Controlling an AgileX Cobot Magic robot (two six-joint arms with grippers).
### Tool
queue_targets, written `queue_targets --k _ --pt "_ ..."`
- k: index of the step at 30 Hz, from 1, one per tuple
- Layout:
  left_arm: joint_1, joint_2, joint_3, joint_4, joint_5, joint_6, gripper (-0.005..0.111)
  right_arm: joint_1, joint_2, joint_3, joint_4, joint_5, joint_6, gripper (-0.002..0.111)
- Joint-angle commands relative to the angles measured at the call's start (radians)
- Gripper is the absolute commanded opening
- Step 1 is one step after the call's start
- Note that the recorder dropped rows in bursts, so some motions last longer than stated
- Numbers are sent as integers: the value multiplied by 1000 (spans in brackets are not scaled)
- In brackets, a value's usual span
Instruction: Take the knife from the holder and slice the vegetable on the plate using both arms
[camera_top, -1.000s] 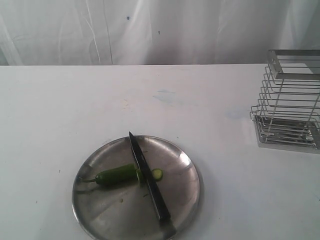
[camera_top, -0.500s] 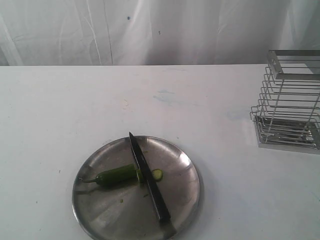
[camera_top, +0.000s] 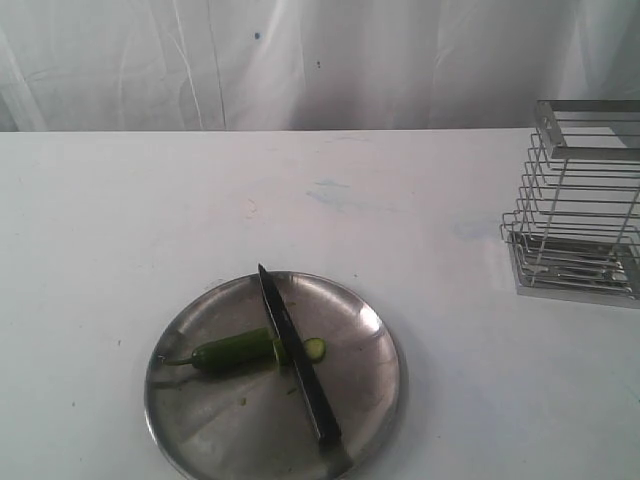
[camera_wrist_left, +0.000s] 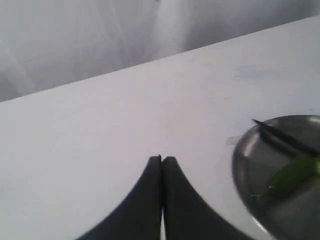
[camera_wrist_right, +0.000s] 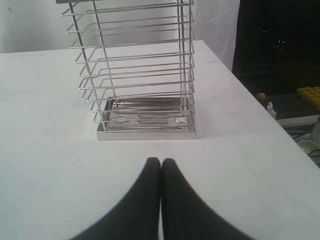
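Observation:
The steel plate (camera_top: 210, 420) lies near the table's front edge. On it rests the green chilli (camera_top: 232, 351), with a cut slice (camera_top: 315, 349) lying just past the blade. The dark knife (camera_top: 296, 360) lies across the plate, tip toward the back, held by nothing. The silver wire holder (camera_top: 575, 200) stands empty at the right. Neither arm shows in the exterior view. My left gripper (camera_wrist_left: 161, 159) is shut and empty above bare table, the plate (camera_wrist_left: 250, 160) and knife tip (camera_wrist_left: 265, 127) off to its side. My right gripper (camera_wrist_right: 160, 161) is shut and empty, facing the holder (camera_wrist_right: 135, 75).
A white curtain hangs behind the white table (camera_top: 300, 200). In the right wrist view the table's edge (camera_wrist_right: 260, 107) runs close to the holder, with a dark room and small objects beyond it.

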Motion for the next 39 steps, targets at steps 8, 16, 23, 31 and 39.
queue_targets --k 8,16,23,31,39 --pt "149 -248 370 -12 -70 -339 0 -3 -6 5 -8 1 -10 0" --pt "203 -248 370 11 46 -205 0 -3 -6 5 -8 -1 -10 0" --pt "203 -248 370 11 24 -208 0 -3 -6 5 -8 -1 -10 0" --pt "203 -248 370 11 24 -208 0 -3 -6 5 -8 -1 -10 0" --pt "203 -248 370 2 13 -210 0 -3 -6 5 -8 -1 -10 0"
